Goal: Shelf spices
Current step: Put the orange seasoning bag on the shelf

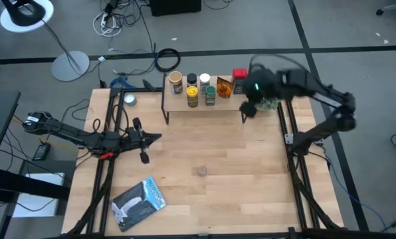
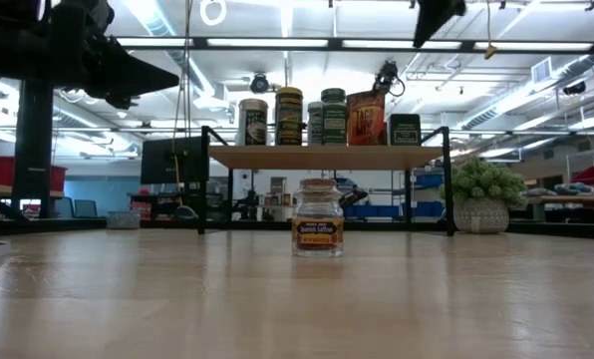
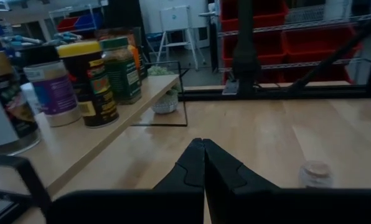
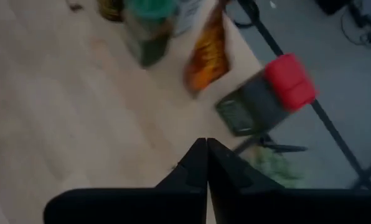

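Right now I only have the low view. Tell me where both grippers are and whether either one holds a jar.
Observer: The right gripper is shut and empty, above the right end of the shelf, near the red-lidded tin.
Operator: Now the left one.
Observer: The left gripper is shut and empty, over the table's left side, well apart from the loose jar.
Operator: Report anything else lying on the table.
Observer: A flat pouch lies near the front left corner.
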{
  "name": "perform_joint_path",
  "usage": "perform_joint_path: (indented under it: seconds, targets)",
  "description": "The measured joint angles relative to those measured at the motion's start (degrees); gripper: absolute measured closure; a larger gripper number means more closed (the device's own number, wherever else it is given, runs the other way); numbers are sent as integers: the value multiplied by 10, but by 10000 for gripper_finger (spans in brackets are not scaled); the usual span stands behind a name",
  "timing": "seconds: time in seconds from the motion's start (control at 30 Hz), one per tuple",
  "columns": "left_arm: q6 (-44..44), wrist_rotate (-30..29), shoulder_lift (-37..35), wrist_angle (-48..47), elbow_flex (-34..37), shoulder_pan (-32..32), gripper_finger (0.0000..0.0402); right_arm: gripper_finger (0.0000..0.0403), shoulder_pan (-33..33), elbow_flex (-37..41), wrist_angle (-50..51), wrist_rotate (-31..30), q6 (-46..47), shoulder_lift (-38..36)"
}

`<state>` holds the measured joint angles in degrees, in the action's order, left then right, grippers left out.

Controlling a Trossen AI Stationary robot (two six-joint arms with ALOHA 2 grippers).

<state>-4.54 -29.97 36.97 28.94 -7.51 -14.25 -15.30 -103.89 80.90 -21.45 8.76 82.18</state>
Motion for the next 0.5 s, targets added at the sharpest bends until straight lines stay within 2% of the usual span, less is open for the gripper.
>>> perform_joint_path:
  seconds: [0.13,0.27,0.37,0.5]
  targets:
    - [-1,-22,0,-2,0,0,400,397,58,209,-150,-32,90,-100]
    - [-10,-25,0,-2,0,0,400,401,104,413,-355,-90,143,-163]
    - [-10,-25,0,-2,0,0,400,401,126,531,-554,-184,132,-174]
    - [-10,-25,0,-4,0,0,400,401,119,627,-805,-205,55,-145]
